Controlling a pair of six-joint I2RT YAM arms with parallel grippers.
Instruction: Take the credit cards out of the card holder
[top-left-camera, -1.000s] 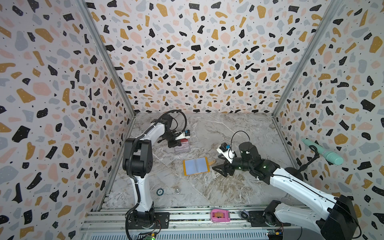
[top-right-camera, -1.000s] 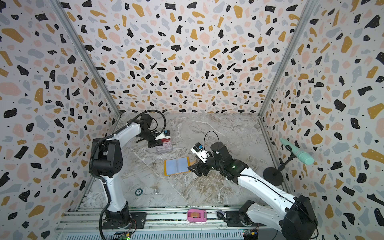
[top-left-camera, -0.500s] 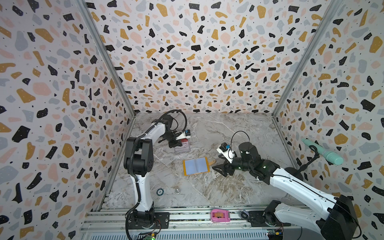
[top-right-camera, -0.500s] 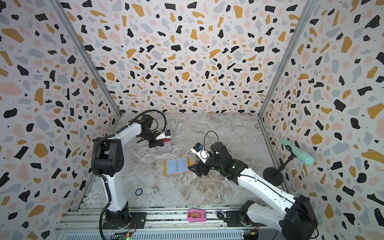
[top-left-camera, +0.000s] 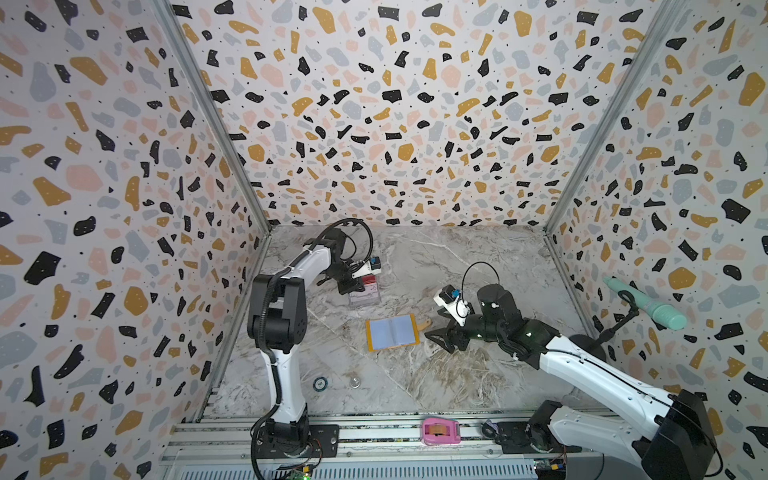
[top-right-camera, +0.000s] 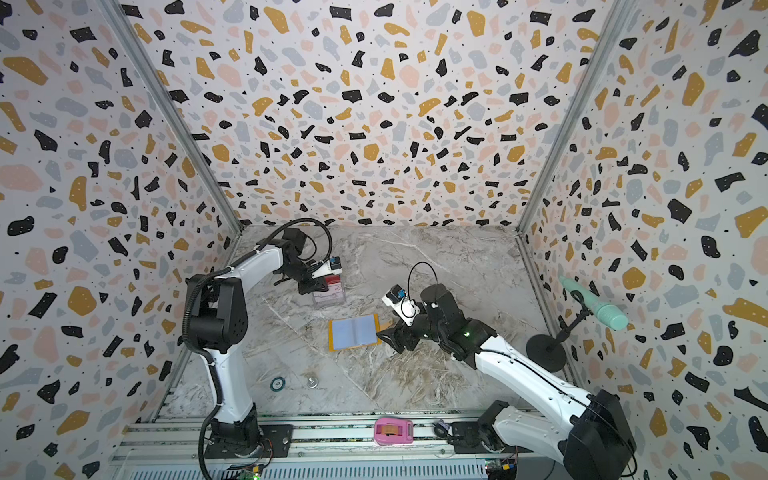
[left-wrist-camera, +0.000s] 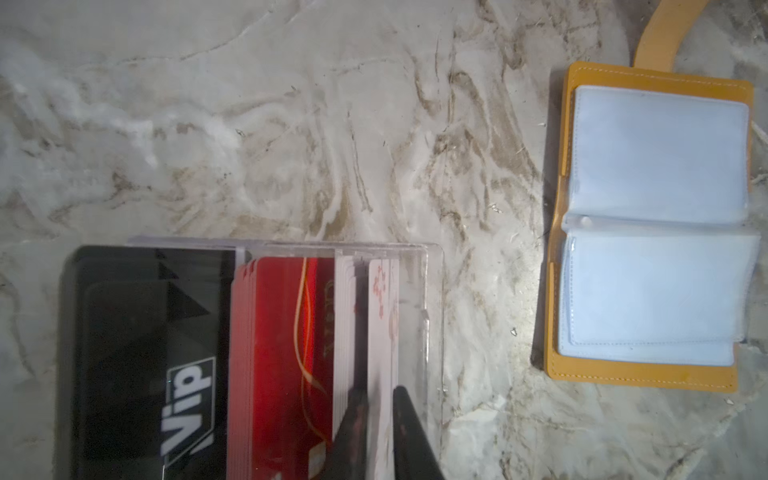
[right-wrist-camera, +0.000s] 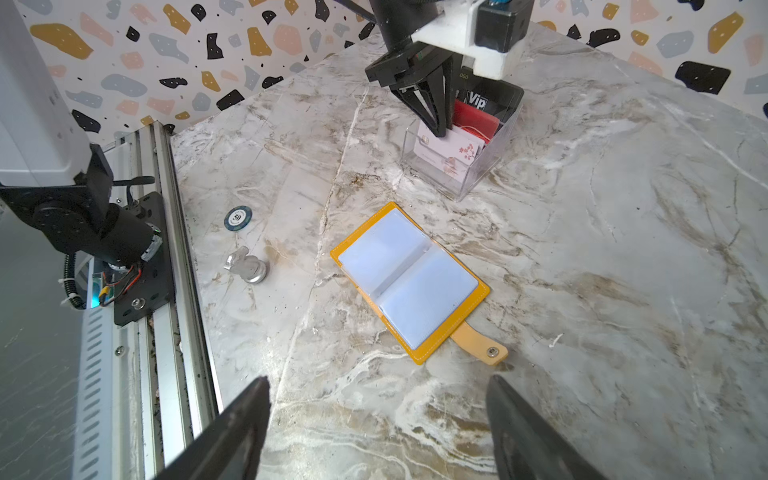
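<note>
Mid-tabletop: card holder (top-left-camera: 392, 332) lies open, sleeves apparently empty. Left hand (left-wrist-camera: 379, 401) straddles white card (left-wrist-camera: 382, 311) parked in clear stand (right-wrist-camera: 471, 183), far left; pinching or releasing, cannot tell. Right hand (right-wrist-camera: 377, 379) gapes wide just right of holder, presumably ready to steady it

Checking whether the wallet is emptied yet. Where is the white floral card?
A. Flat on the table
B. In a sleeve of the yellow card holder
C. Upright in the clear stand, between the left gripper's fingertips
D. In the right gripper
C: the white floral card stands in the clear stand with the left gripper straddling it, and the visible sleeves of the card holder look empty.
</note>
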